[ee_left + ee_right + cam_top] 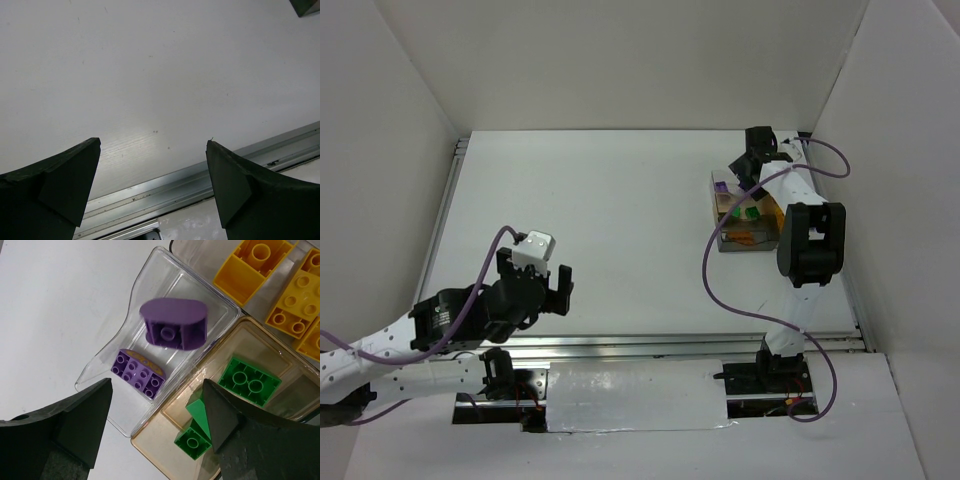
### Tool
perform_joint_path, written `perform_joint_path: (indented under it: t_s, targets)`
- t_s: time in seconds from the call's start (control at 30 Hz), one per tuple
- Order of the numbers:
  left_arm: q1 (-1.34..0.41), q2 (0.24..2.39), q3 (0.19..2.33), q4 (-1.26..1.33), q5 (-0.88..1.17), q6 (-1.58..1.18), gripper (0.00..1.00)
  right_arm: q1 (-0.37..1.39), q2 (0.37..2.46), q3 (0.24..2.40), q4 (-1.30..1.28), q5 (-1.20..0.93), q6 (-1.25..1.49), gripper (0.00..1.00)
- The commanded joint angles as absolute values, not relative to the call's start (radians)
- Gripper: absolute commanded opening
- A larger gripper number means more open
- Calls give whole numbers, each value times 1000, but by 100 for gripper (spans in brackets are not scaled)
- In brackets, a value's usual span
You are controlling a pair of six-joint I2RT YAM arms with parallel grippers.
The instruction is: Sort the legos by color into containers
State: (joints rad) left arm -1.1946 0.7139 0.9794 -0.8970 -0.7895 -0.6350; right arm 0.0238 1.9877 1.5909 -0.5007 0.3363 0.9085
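Observation:
The clear divided box [725, 238] stands at the back right of the table. In the right wrist view its clear compartment [125, 330] holds two purple legos [173, 323], a brown-tinted compartment [165, 435] holds green legos [248, 381], and another holds yellow legos [250, 267]. My right gripper [157, 385] is open and empty, hovering just above the purple and green compartments. My left gripper [152, 145] is open and empty over bare table near the front edge, far from the box; it also shows in the top view [560, 285].
White walls enclose the table on the left, back and right. A metal rail [200, 180] runs along the table's near edge under the left gripper. A purple cable [720, 290] loops beside the right arm.

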Motion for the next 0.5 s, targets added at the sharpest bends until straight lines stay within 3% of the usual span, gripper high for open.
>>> perform_joint_path:
  t_s: [0.0, 0.13, 0.27, 0.33, 0.47]
  targets:
    - [-1181, 736, 985, -876, -831, -656, 100, 25, 1959, 1640, -491, 351, 894, 80]
    - [-1016, 819, 997, -881, -801, -675, 99, 44, 1847, 1608, -482, 336, 859, 82]
    - [-636, 859, 1002, -793, -591, -620, 99, 97, 1640, 1479, -391, 293, 697, 85]
    - [-467, 842, 997, -738, -475, -604, 100, 130, 1501, 1401, -377, 229, 625, 88]
    - [-304, 815, 1000, -689, -413, -591, 99, 196, 1264, 1301, -446, 228, 450, 100]
